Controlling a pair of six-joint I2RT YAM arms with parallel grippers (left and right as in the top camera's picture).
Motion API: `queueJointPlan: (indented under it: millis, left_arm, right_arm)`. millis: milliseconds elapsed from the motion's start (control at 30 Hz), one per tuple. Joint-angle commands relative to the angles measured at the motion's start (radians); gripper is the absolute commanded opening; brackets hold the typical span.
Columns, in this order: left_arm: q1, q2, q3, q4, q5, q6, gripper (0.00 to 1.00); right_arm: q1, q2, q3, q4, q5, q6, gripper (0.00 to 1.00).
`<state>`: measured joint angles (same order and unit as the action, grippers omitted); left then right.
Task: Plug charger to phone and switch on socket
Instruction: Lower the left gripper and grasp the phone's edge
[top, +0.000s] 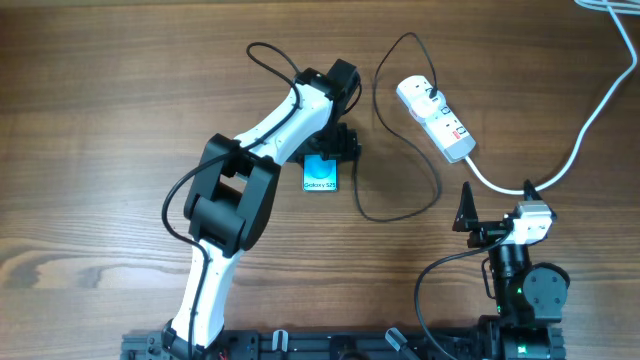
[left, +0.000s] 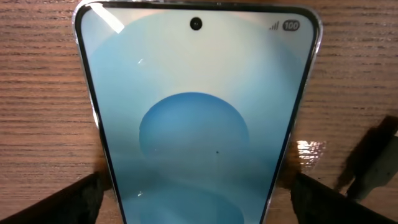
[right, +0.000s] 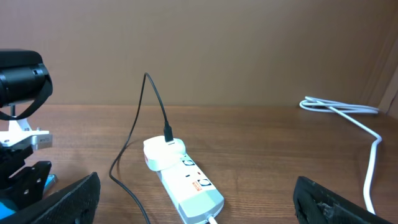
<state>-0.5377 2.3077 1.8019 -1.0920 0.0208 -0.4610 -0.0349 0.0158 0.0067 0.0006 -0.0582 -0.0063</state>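
The phone (top: 320, 176) lies flat on the wood table with its teal screen up and fills the left wrist view (left: 196, 112). My left gripper (top: 335, 150) hovers over its far end, open, one finger on either side of the phone (left: 196, 183) with a gap at each edge. The charger's thin black cable (top: 400, 214) loops from the white plug (top: 413, 93) in the socket (top: 440, 120) round to the phone's right side; its tip is not clear. My right gripper (top: 468, 212) is open and empty, facing the socket (right: 193, 186) from a distance (right: 198, 183).
The socket's thick white cord (top: 590, 120) runs off to the back right corner and lies coiled there in the right wrist view (right: 348, 109). The left arm (right: 18, 124) stands at that view's left edge. A dark shape (left: 370, 162) lies right of the phone.
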Motion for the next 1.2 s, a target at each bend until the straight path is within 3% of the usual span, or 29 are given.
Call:
queueJointPlan:
  millis: [0, 100, 167, 467, 767, 1167]
  left_arm:
    - [0.001, 0.067, -0.020, -0.003, 0.016, 0.008, 0.95]
    - [0.001, 0.067, -0.020, -0.003, 0.016, 0.004, 0.91]
    - [0.001, 0.067, -0.020, -0.003, 0.016, 0.004, 0.80]
    - [0.001, 0.067, -0.020, 0.005, 0.015, 0.004, 0.72]
    - [0.002, 0.064, -0.018, 0.014, 0.016, 0.005, 0.69]
    - [0.008, 0.039, 0.119, -0.113, 0.016, 0.004, 0.65]
  right_arm:
    - [-0.006, -0.006, -0.002, 0.002, 0.012, -0.017, 1.00]
    - [-0.006, -0.006, -0.002, 0.002, 0.012, -0.017, 1.00]
    - [-0.006, -0.006, -0.002, 0.002, 0.012, -0.018, 1.00]
    - [-0.006, -0.006, -0.002, 0.002, 0.012, -0.017, 1.00]
    - [-0.006, -0.006, -0.002, 0.002, 0.012, -0.017, 1.00]
    - [-0.006, -0.006, -0.002, 0.002, 0.012, -0.017, 1.00]
